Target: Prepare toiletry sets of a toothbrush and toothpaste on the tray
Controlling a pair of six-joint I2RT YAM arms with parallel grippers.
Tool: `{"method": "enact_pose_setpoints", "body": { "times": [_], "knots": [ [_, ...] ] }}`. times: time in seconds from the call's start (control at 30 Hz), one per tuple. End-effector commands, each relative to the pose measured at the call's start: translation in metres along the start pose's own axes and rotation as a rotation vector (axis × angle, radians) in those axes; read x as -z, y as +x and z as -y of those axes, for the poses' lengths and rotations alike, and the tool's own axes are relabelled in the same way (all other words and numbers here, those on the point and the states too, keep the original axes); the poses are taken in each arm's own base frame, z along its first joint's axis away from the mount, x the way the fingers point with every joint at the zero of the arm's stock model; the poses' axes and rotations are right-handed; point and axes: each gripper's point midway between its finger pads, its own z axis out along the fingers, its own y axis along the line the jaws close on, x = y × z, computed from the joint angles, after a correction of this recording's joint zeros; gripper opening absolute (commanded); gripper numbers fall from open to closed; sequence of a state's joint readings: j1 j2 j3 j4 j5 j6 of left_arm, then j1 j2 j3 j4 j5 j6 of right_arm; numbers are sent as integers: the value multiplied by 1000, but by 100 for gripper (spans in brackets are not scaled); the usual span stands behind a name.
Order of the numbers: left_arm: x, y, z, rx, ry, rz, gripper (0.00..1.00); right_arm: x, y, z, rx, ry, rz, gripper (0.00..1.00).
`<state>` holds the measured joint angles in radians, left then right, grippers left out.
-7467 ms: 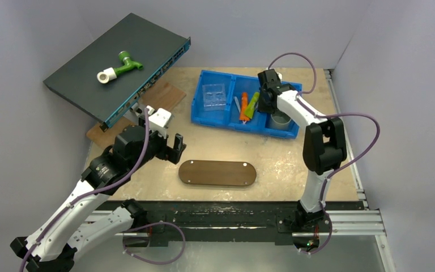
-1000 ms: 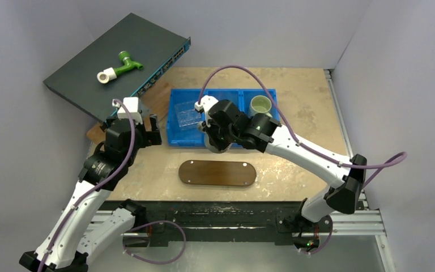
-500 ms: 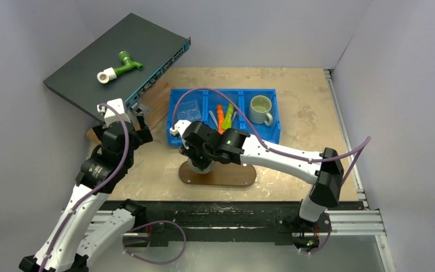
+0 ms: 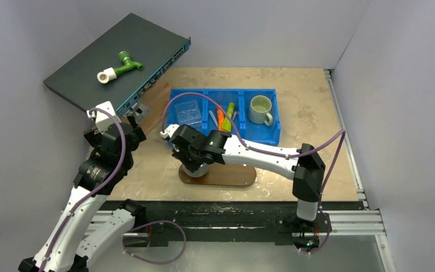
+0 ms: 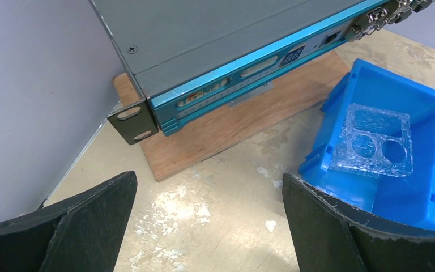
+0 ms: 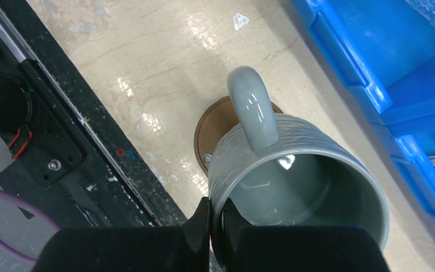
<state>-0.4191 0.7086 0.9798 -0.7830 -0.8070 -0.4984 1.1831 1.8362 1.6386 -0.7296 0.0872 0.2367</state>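
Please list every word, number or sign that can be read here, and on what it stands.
Nothing is legible.
Front of the teal rack unit: a small dark label with pale marks, too blurred to read.
On the grey mug and the blue bin: no print shows.

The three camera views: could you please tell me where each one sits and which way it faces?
Top external: above and behind the bases, looking down at the table; the left arm and right arm show.
Left wrist: on the left wrist, facing the network switch and wooden board; the open left gripper frames the bottom.
Right wrist: looking down into the mug over the tray; the right gripper pinches its rim.
Shared: the blue bin appears in all three.
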Motion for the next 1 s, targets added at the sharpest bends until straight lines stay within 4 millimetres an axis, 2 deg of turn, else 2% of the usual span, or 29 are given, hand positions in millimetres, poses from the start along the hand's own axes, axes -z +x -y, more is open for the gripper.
{"method": "enact_pose_setpoints", "body": {
  "times": [0.0,0.6,0.97],
  "knots": [
    [4,-18,-6,58,-30,43,100,22,-50,-12,-19,-14,160,0],
    [8,-20,-10,69,-29,53,100,-13,-41,-25,9,5,105,0],
    [8,-20,-10,68,-29,53,100,-23,-35,-28,15,8,85,0]
  ]
}}
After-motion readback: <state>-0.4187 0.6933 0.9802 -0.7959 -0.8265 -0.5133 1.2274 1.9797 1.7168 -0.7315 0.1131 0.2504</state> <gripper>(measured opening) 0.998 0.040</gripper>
